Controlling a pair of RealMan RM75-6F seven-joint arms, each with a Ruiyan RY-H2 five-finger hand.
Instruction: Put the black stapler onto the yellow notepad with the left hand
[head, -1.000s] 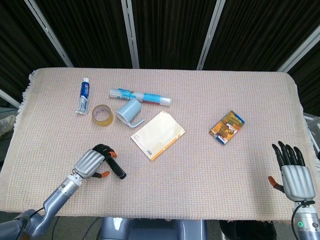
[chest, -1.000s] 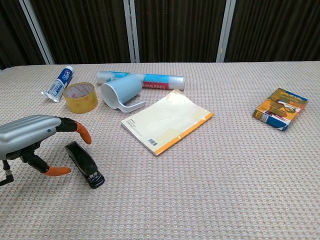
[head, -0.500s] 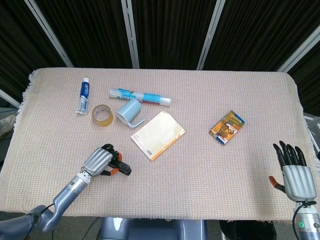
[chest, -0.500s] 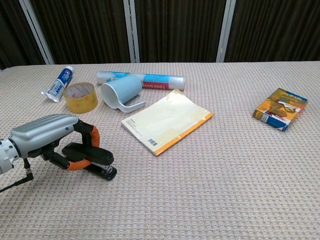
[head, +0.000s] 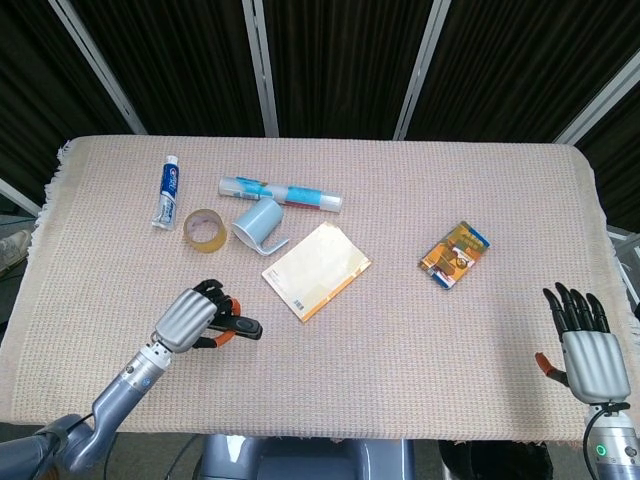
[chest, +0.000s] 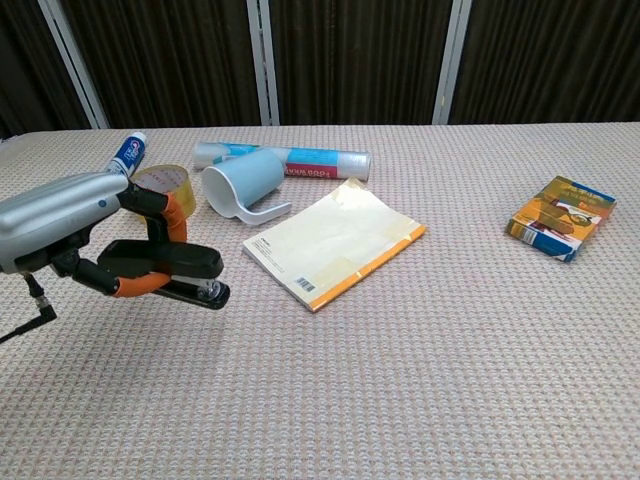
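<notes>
My left hand (head: 190, 318) (chest: 70, 220) grips the black stapler (head: 244, 327) (chest: 175, 270), its orange-tipped fingers wrapped around the body. In the chest view the stapler hangs lifted above the cloth, its nose pointing right. The yellow notepad (head: 316, 270) (chest: 335, 240) lies flat near the table's middle, to the right of and beyond the stapler, with a barcode at its near corner. My right hand (head: 585, 345) rests open at the front right edge of the table, fingers spread, holding nothing; only the head view shows it.
Behind the notepad lie a pale blue cup (head: 260, 224) (chest: 240, 185) on its side, a roll of tape (head: 204, 230) (chest: 160, 190), a toothpaste tube (head: 167, 191) (chest: 120, 165) and a long tube (head: 285, 192) (chest: 300, 158). An orange box (head: 455, 253) (chest: 560, 217) sits at the right.
My left hand closed around the stapler on the cloth, then raised it off the surface, carrying it slightly toward the notepad. The right hand stayed where it was.
</notes>
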